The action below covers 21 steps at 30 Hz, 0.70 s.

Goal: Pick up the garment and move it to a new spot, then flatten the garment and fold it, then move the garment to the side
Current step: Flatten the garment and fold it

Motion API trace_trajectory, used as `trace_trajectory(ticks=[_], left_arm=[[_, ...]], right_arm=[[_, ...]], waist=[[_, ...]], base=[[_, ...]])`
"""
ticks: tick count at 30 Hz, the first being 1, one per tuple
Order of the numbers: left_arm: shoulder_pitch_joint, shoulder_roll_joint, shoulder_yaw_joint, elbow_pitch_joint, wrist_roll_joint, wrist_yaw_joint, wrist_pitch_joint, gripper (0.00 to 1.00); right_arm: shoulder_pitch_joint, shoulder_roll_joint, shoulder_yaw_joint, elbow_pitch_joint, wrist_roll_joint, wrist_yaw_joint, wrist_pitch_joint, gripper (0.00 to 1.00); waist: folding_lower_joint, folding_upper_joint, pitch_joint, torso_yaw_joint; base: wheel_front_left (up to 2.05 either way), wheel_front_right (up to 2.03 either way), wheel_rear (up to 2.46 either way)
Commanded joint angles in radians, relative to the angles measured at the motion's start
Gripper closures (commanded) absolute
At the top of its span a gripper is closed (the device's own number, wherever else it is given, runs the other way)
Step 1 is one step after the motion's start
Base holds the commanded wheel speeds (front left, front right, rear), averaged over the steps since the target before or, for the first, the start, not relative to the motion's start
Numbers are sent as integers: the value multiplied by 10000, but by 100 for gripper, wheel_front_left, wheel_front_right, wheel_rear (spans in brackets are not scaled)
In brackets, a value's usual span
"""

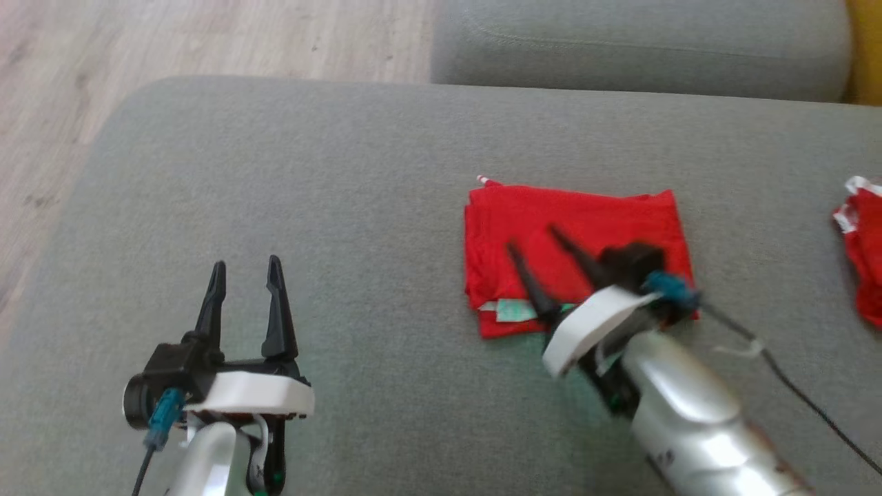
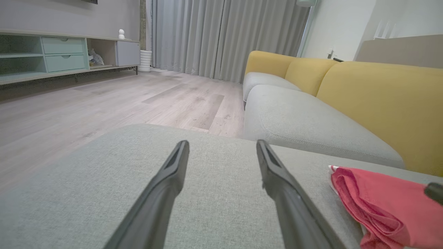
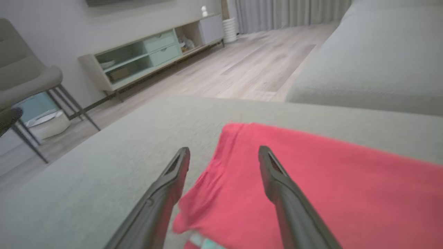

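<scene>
With left gripper (image 1: 247, 263) and right gripper (image 1: 530, 236) jaws apart, lower your right onto the garment (image 1: 620, 220) edge; pinch all layers.

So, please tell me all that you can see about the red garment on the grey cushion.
The red garment is folded into a rough rectangle of several layers and lies flat on the grey cushion. It looks like thin, soft cloth with slight wrinkles. A pale green and white patch shows at its near left edge, and a small white bit sticks out at the far left corner. The right end effector is open over its near left part; whether it touches the cloth cannot be told.
</scene>
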State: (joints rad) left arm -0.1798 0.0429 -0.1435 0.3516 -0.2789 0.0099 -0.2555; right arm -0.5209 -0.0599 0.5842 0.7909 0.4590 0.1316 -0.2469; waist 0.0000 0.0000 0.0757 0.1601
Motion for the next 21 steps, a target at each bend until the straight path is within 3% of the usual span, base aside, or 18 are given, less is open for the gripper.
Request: trace_trajectory(ticks=[1, 11, 16, 21], left_arm=[[-348, 74, 248, -345, -24, 16, -63, 0], [34, 74, 286, -805, -120, 124, -63, 0], [356, 74, 367, -1004, -101, 250, -63, 0], [604, 74, 558, -1188, 27, 300, -63, 0]], right_arm=[[-391, 96, -68, -256, -118, -9, -127, 0], [1315, 19, -5006, -3007, -3358, -9, -146, 0], [2639, 84, -5981, -4439, -3923, -9, -147, 0], [3560, 93, -5904, -5031, -3546, -9, -148, 0]], waist=[[0, 0, -84, -123], [0, 0, -321, -1011], [0, 0, -377, -1376], [0, 0, -415, -1663]], base=[[0, 0, 0], [0, 0, 0], [0, 0, 0], [0, 0, 0]])
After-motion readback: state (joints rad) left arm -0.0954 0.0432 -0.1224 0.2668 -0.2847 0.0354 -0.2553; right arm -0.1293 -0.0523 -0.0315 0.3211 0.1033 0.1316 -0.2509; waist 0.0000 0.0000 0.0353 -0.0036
